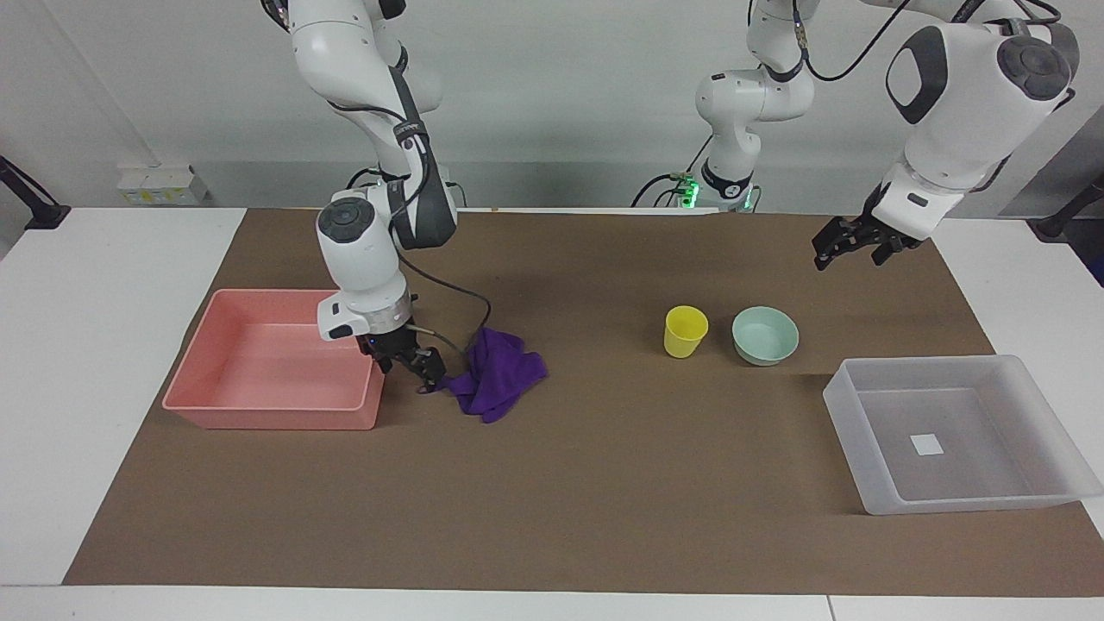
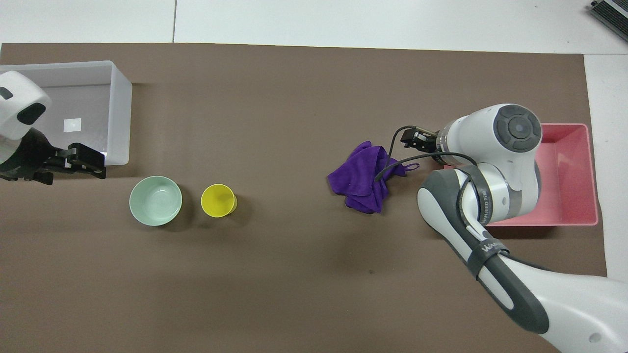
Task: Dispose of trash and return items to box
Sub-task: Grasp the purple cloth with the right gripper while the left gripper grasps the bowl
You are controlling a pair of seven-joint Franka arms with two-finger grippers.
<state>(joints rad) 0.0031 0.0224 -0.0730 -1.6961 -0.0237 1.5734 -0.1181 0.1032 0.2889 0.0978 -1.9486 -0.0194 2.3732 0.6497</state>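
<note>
The purple rag (image 1: 500, 375) lies crumpled on the brown mat beside the pink tray; it also shows in the overhead view (image 2: 363, 179). My right gripper (image 1: 412, 366) (image 2: 411, 138) is open and low over the mat between the pink tray and the rag, at the rag's loop corner. The yellow cup (image 1: 685, 330) (image 2: 218, 200) and the mint-green bowl (image 1: 765, 335) (image 2: 155, 200) stand side by side on the mat. The frosted white box (image 1: 1018, 498) (image 2: 121, 113) is empty at the left arm's end. My left gripper (image 1: 849, 244) (image 2: 81, 159) is open and raised near the box and the bowl.
An empty pink tray (image 1: 267, 418) (image 2: 569, 147) sits at the right arm's end of the mat, and the right arm's wrist hangs over its corner. A black cable loops from the right wrist over the rag. White table shows around the mat.
</note>
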